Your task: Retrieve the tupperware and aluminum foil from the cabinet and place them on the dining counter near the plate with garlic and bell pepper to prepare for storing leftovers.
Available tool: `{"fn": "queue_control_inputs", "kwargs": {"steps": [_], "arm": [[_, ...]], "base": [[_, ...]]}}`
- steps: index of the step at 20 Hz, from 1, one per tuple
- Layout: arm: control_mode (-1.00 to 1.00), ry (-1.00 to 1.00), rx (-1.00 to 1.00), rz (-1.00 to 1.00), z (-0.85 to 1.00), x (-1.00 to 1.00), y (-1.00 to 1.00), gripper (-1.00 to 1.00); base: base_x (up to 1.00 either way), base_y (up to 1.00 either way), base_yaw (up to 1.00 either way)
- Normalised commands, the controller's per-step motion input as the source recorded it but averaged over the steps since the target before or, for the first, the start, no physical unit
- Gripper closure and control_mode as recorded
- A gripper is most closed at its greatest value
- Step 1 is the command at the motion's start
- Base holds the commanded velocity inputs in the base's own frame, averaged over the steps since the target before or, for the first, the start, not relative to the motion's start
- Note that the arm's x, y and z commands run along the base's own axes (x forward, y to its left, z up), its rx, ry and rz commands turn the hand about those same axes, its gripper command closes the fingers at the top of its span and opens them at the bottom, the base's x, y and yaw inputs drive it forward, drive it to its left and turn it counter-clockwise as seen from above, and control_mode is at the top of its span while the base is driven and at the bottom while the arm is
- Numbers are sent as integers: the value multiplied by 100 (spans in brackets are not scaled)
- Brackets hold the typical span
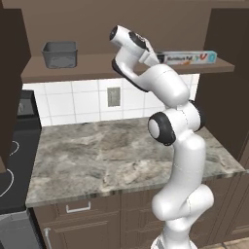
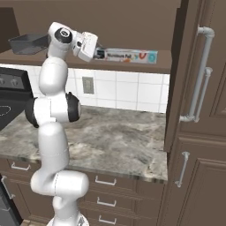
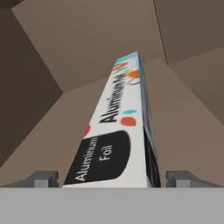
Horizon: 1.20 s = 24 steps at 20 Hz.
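The aluminum foil box (image 1: 192, 58) (image 2: 128, 56) lies lengthwise on the open cabinet shelf (image 1: 97, 67) (image 2: 145, 66), white with a dark label and coloured spots. My gripper (image 1: 158, 59) (image 2: 98, 52) is at the box's left end. In the hand view the box (image 3: 118, 131) runs away from the hand between the two fingertips (image 3: 43, 177), which stand apart from its sides, so the gripper (image 3: 113, 179) is open. The tupperware (image 1: 59, 53) (image 2: 27, 43), a grey open tub, stands upright at the shelf's left end, well clear of the hand.
Below the shelf runs a marbled counter (image 1: 97, 155) (image 2: 128, 132) with a tiled wall and an outlet (image 1: 114, 96) (image 2: 88, 85). A black stove (image 1: 12, 155) adjoins it on the left. An open cabinet door with long handles (image 2: 198, 75) stands on the right.
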Motion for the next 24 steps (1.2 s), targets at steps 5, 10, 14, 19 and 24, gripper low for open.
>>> {"fn": "queue_control_inputs", "kwargs": {"steps": [5, 10, 14, 19, 24], "arm": [[-100, -1, 0, -4, -19, 0, -28, 100], [-100, 0, 0, 0, -1, -3, 0, 100], [-100, 5, 0, 0, 0, -45, 0, 100], [-100, 0, -11, 8, -2, -96, 33, 100], [-100, -1, -21, 16, -15, -100, 57, 100]], "base": [[0, 0, 0], [0, 0, 0], [0, 0, 0], [0, 0, 0], [0, 0, 0]]}}
